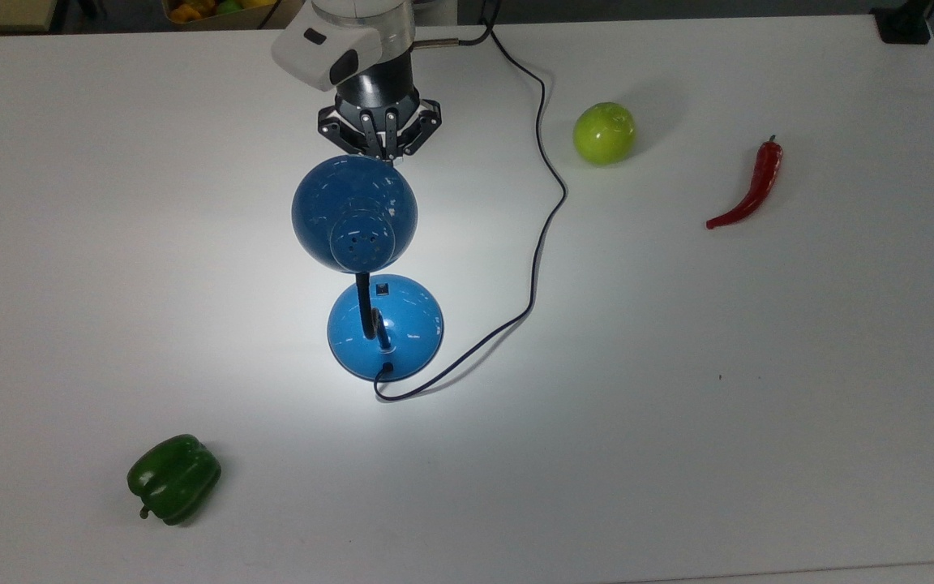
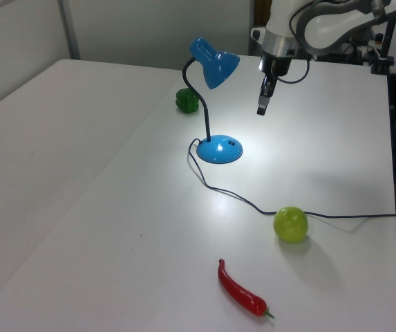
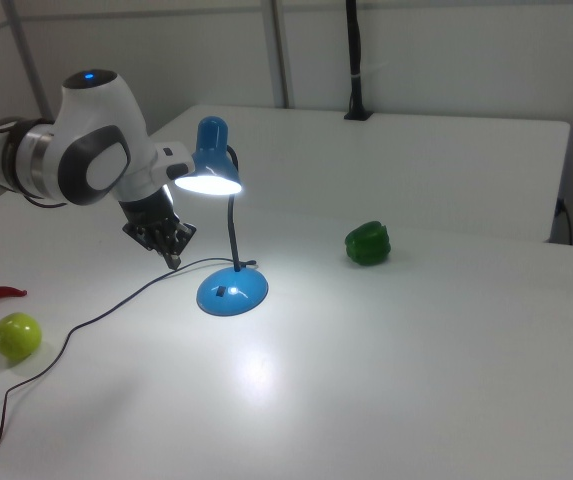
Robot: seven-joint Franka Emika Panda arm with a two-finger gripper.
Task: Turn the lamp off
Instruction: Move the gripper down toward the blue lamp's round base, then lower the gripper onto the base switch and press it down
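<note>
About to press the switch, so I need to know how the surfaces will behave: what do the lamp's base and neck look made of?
The lamp's base looks like glossy painted metal or hard plastic: bright blue with sharp highlights, so probably smooth and slippery. The neck is matte black and curved, likely a flexible gooseneck that could sway. The switch is a small black part, probably plastic. The end effector hangs above the table beside the shade.

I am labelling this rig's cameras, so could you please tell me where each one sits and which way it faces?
Top view: overhead, looking straight down on the table; the gripper enters from the top view's top edge.
Left view: raised, beyond the red chili, facing the lamp and the arm.
Right view: raised, on the opposite side, facing the green pepper; the arm fills the right view's left.
All three share the lit lamp.
</note>
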